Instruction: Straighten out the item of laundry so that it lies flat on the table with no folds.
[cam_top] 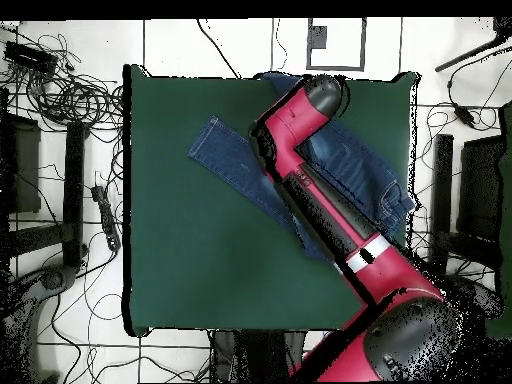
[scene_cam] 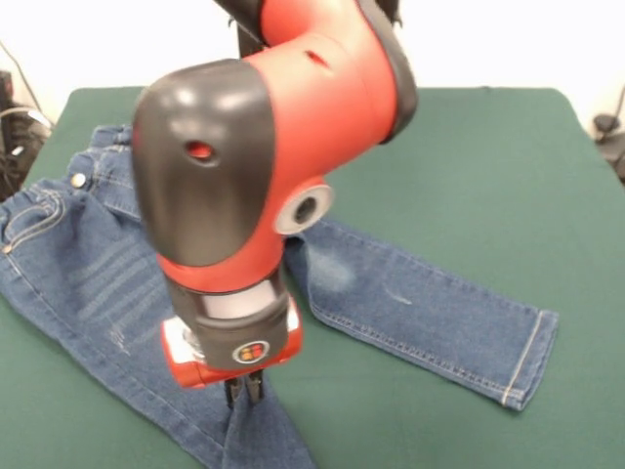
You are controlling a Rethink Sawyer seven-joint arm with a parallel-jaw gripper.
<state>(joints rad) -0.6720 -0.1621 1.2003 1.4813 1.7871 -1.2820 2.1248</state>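
Tool (scene_cam: 246, 389) pinched near leg of jeans (scene_cam: 88, 283) on table (scene_cam: 469, 156); soft, limp denim, prob best gripped at cuffs

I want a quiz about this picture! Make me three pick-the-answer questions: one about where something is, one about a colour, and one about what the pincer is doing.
1. Where is the pincer of the red and black robot arm?
A. Down on a leg of the blue denim jeans
B. High over bare table
C. On the floor

2. What colour is the felt-like top of the rectangular table?
A. Yellow
B. Dark green
C. White

3. How do the jeans lie?
A. Rolled into a ball
B. Hanging off a chair
C. Spread out, legs splayed apart

Answers:
1. A, the front view shows the pincer's tips at the denim of the nearer leg.
2. B, green shows all around the jeans.
3. C, one leg stretches out sideways while the other runs towards the picture's bottom edge.
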